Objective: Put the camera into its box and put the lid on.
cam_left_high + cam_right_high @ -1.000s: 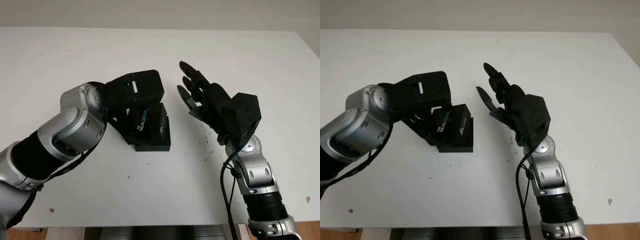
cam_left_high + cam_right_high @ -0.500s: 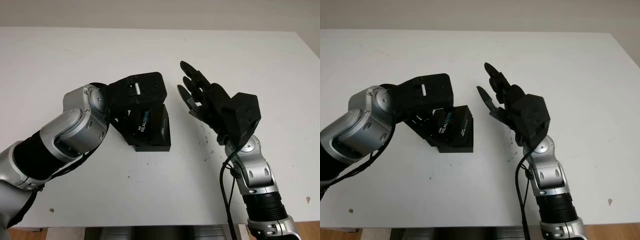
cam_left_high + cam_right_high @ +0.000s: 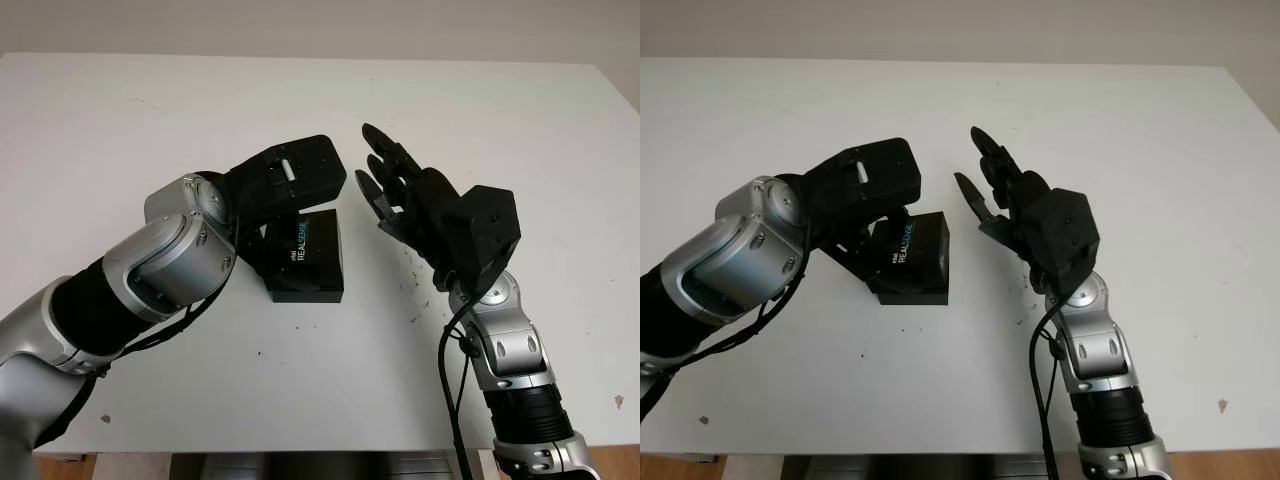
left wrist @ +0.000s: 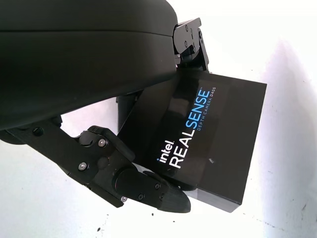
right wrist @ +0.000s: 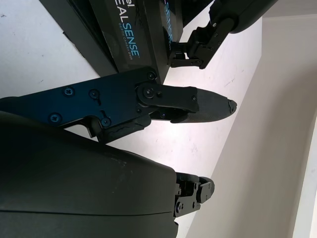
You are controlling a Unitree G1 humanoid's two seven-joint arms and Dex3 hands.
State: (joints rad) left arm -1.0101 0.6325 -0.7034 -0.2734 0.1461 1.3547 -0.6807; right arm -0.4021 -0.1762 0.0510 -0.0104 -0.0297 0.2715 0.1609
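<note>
A black lid (image 3: 303, 243) printed with REALSENSE sits slightly tilted on top of the black box base (image 3: 310, 292) in the middle of the white table (image 3: 150, 110). My left hand (image 3: 292, 185) comes down on it from above and is shut on the lid. In the left wrist view its fingers (image 4: 143, 186) clamp the lid (image 4: 208, 134) from two opposite sides. The lid hides the inside of the box. My right hand (image 3: 385, 185) hovers open just right of the box, apart from it, with its fingers (image 5: 163, 101) pointing past the lid (image 5: 126, 39).
Small dark specks (image 3: 412, 280) dot the table to the right of the box. The table's front edge (image 3: 300, 452) runs close to both arms. The far half of the table is bare white surface.
My left hand has shifted right and turned the lid from a steep slant to nearly level over the base. The right hand has stayed put.
</note>
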